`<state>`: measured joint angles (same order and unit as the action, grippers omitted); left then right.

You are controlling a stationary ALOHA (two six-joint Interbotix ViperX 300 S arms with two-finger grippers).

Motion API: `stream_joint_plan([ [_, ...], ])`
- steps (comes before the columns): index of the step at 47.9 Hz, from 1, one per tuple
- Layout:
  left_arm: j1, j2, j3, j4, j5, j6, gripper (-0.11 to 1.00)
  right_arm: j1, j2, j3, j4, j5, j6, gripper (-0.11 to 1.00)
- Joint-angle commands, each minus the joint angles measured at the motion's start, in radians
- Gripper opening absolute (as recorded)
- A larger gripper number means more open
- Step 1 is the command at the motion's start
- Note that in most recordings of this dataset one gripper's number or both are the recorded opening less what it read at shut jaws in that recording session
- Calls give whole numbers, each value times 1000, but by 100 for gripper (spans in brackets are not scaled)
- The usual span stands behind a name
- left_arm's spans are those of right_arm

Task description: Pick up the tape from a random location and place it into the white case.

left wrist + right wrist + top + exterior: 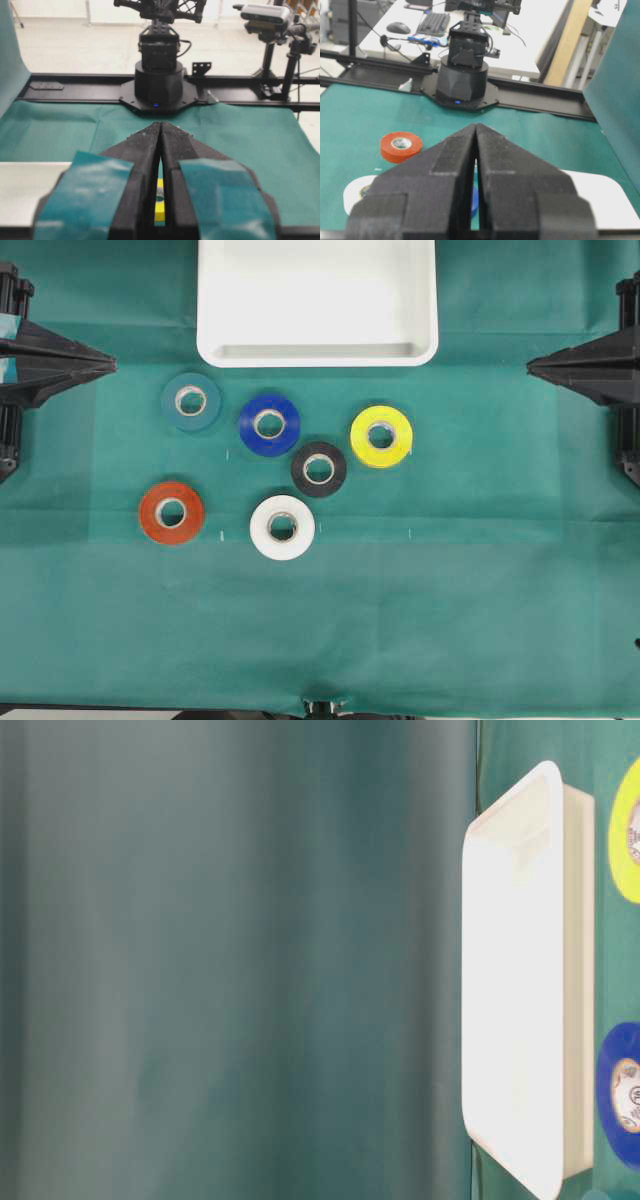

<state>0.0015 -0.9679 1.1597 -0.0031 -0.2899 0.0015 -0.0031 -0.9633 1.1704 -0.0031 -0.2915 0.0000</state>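
Nothing picked yet. Nearest, at 6 o'clock of the cluster: the tape [282, 527], flat on the green cloth [450, 620], black roll [318, 468] just beside at 1 o'clock, orange roll [171, 512] at 9. Both parked at the sides, pinched closed, empty: left gripper [108, 364], right gripper [533, 364]. Farthest, 12 o'clock: white case [318, 355], bare. Best approached from above with jaws spread wide, straddling the ring wall on its free 6 o'clock side, clear of the black roll.

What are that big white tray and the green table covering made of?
White case: looks like smooth moulded plastic, going by its rounded corners, raised rim and soft sheen. Green covering: seems a thin matte cloth or paper-like sheet, showing fold creases; which one is unclear.
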Motion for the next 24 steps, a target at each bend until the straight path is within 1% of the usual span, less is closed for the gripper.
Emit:
stream_joint_plan([
  [1, -2, 6, -12, -3, 40, -2, 2, 0, 9, -17, 6, 0, 6, 0],
  [9, -2, 0, -15, -5, 72, -3, 2, 0, 11, -35, 8, 69, 23, 0],
  [24, -2, 0, -15, -5, 71, -3, 2, 0, 11, -44, 6, 78, 26, 0],
])
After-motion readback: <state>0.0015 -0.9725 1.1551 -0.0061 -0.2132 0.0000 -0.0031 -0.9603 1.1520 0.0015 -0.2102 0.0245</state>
